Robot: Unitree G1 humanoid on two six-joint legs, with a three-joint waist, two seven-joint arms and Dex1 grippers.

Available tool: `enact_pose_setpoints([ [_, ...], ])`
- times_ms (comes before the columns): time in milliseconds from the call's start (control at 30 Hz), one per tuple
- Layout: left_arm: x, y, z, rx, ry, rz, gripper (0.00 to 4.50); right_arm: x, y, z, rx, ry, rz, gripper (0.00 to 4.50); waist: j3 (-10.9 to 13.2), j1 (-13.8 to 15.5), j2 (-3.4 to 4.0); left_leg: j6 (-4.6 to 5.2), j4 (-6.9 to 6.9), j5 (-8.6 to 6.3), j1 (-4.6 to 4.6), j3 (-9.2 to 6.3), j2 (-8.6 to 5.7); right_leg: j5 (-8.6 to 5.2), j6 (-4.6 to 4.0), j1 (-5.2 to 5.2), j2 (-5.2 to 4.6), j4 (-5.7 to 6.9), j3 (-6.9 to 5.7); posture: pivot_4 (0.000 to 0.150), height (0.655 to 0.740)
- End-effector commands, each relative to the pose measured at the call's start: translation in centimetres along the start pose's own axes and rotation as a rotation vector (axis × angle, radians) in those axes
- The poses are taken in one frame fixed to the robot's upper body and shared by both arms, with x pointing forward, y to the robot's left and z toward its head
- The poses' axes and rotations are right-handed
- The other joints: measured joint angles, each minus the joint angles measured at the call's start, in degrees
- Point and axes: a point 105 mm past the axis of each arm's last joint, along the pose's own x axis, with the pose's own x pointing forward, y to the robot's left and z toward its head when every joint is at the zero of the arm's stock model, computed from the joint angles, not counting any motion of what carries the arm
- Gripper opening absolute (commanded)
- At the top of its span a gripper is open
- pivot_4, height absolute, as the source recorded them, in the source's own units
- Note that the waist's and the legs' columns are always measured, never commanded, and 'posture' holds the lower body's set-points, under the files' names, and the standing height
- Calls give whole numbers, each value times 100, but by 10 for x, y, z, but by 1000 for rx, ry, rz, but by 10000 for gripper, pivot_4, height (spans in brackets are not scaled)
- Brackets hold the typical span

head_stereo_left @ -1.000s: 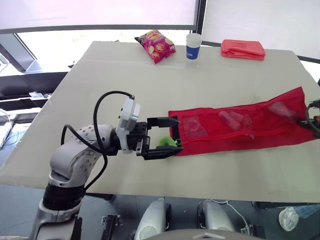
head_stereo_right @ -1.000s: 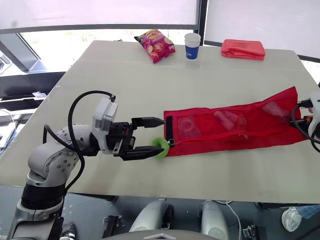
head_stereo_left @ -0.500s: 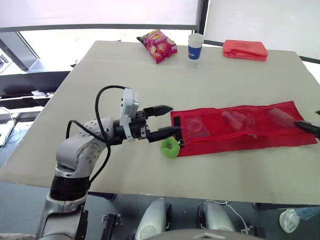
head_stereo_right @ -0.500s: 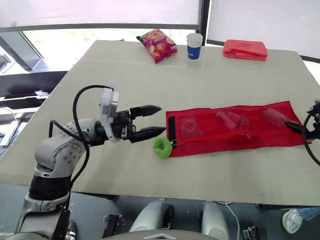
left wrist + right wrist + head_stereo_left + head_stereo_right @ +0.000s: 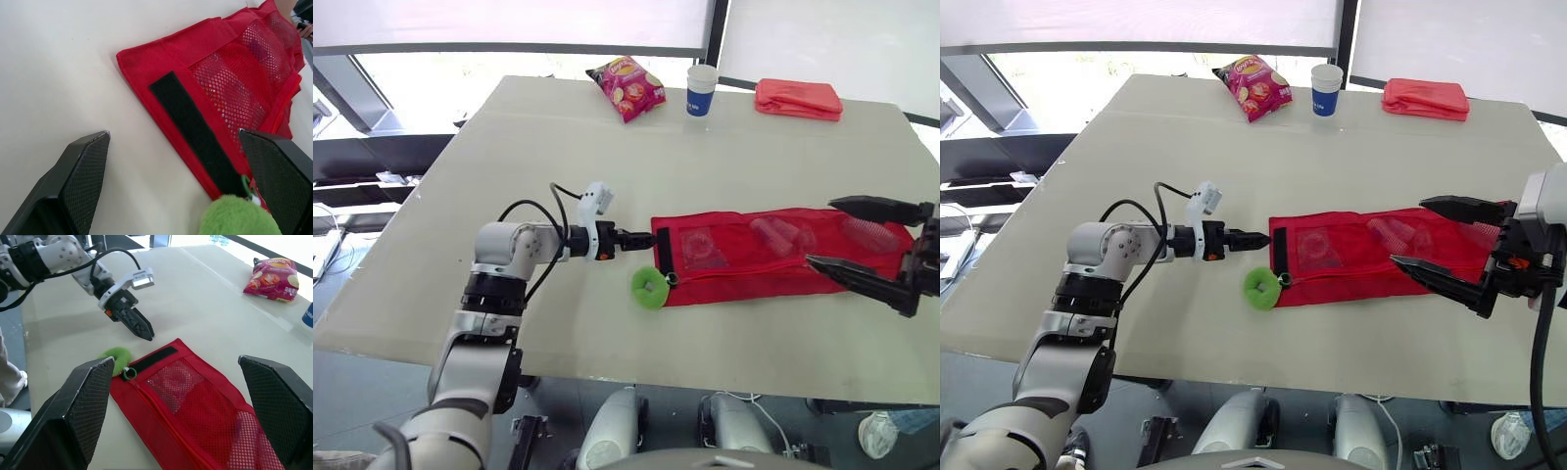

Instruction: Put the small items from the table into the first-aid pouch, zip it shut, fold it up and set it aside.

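The left gripper (image 5: 631, 238) pointed at the left end of the first-aid pouch (image 5: 754, 257), fingers (image 5: 80, 176) spread, just short of its black fastening strip (image 5: 660, 252). The green zip pull (image 5: 649, 288) lay beside that end on the tabletop (image 5: 558, 137). The pouch lay flat, with items (image 5: 773, 233) in its mesh pockets. The right gripper (image 5: 822, 232), fingers spread, stood over the right end. Probable fault: with neither end pinned, the fabric could slide or bunch during folding.
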Motion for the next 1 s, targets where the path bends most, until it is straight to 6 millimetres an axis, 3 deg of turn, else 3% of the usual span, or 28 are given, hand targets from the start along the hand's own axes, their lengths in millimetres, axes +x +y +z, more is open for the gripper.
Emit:
enact_pose_setpoints([
  [33,13,-22,-5,-81,41,-118,45000,-1,13,7,-23,0,44,43392,0,26,0,0,0,0,0,0,0,0,0,0,-3,0,-1,1500,7400],
  [267,17,-45,5,-245,-13,-245,45000,4,18,8,-6,-15,59,43392,1,43,0,-1,-1,0,-1,-2,1,0,-1,-3,-10,1,-5,1500,7400],
  [500,10,-43,15,-323,-75,-244,45000,6,20,7,6,-9,53,43392,1,67,-2,-2,-1,0,-5,-2,1,1,-1,-5,-11,1,-6,1500,7400],
  [633,12,-51,16,-345,-81,-275,45000,7,19,7,7,-9,53,43392,2,80,-2,-3,0,0,-5,-2,1,1,-1,-5,-11,1,-6,1500,7400],
  [767,17,-41,9,-314,-81,-178,45000,8,18,7,4,-10,54,43392,2,73,-3,-4,-1,0,-5,-2,0,1,-1,-5,-12,1,-6,1500,7400],
  [900,19,-12,17,-52,-159,72,45000,8,18,6,6,-11,53,43392,1,65,-1,-7,-3,1,-3,-2,1,1,-3,-6,-11,1,-5,1500,7400],
  [1000,27,-18,27,32,-180,81,45000,8,18,6,6,-13,53,43392,1,90,-1,-11,-4,2,-3,-2,1,-10,-26,-6,-15,1,-4,1500,7400],
])
